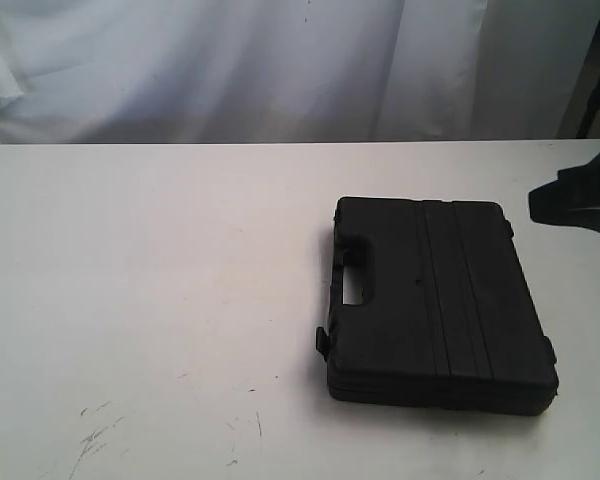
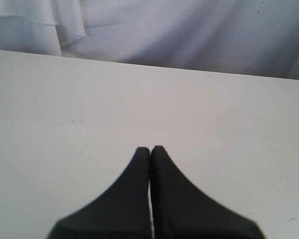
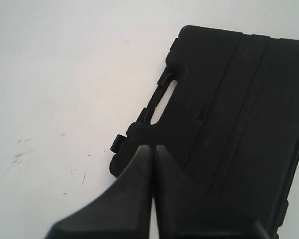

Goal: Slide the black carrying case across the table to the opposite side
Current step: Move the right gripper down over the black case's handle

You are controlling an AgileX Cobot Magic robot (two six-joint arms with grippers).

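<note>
Both the left claw and right claw, tapered and black, were pressed together. The ribbed, matte black case lay flat at four o'clock on the smooth white table.

carrying case: lies flat on the table, in its right half
handle opening: in the case's left edge
scuff marks: on the table, well left of the case and nearer the front
curtain: behind the case, beyond the table's far edge
right arm: right of the case's far right corner, apart from it
</note>
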